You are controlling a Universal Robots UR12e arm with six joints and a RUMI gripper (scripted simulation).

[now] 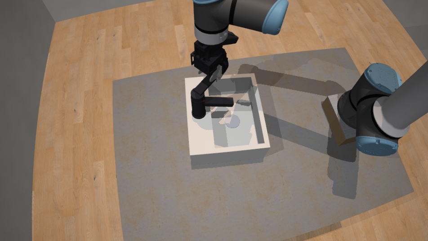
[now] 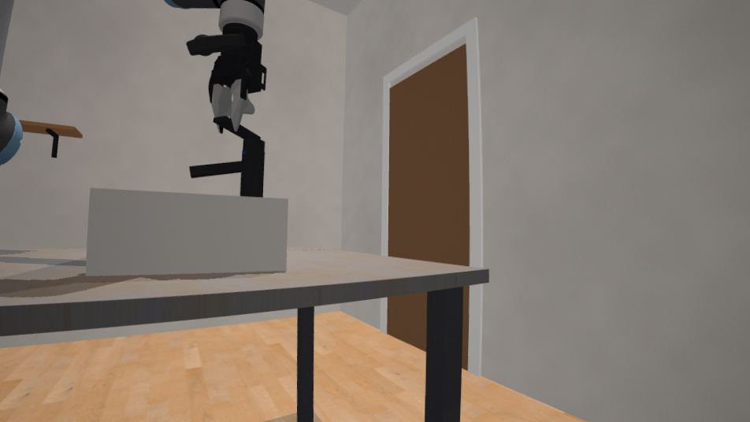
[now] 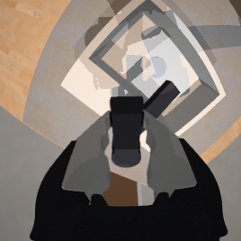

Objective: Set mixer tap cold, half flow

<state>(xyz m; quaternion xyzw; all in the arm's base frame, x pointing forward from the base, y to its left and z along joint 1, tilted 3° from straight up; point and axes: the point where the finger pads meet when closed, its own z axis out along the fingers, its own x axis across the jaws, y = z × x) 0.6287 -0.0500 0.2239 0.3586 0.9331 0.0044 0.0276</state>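
Note:
A black mixer tap [image 1: 198, 107] [image 2: 251, 175] stands on the left rim of a white sink [image 1: 199, 143] [image 2: 183, 233] [image 3: 83, 83]. Its spout [image 1: 220, 101] [image 2: 215, 168] [image 3: 162, 96] reaches out over the basin. The lever [image 1: 203, 85] [image 2: 245, 132] [image 3: 126, 114] is raised at a slant and turned off the spout line, toward the sink's far side. A red dot [image 1: 204, 101] shows on one side of the body, a blue dot [image 2: 244, 153] on the other. My gripper [image 1: 216, 75] [image 2: 231, 123] [image 3: 126, 111] is shut on the lever's end from above.
The sink sits on a grey table [image 1: 167, 191] [image 2: 367, 272]. The arm's base [image 1: 377, 110] and a wooden block [image 1: 332, 119] stand at the table's right side. A brown door [image 2: 430, 199] and a small wall shelf [image 2: 50, 128] are in the room.

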